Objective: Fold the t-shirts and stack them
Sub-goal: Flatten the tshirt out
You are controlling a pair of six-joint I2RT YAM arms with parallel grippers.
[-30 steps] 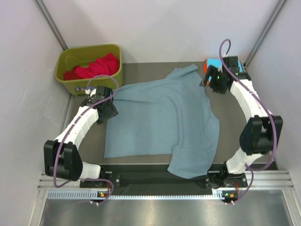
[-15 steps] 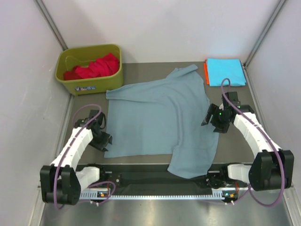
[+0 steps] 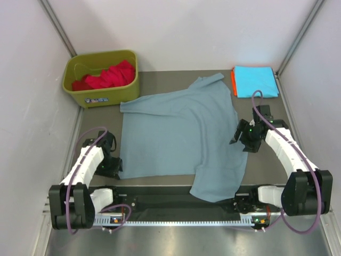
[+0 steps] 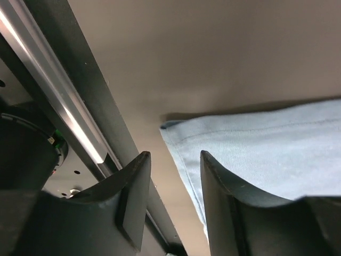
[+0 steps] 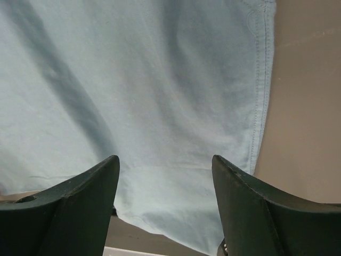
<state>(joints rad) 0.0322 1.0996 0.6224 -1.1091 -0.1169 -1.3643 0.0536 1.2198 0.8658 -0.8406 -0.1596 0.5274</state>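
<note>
1. A soft grey-blue cotton t-shirt [image 3: 181, 133] lies spread on the dark surface [image 3: 165, 80].
2. The left end effector [image 4: 173, 160], narrowly parted and empty, should pinch the near corner squarely.
3. The right end effector [image 5: 164, 165], wide apart, should take the stitched edge.

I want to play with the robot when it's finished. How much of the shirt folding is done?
Partly done. A cyan t-shirt lies folded on an orange t-shirt in the far right corner. The grey-blue t-shirt is spread flat, not yet folded; the left gripper is open at its near left corner and the right gripper open over its right edge. In the green bin, red fabric waits.
</note>
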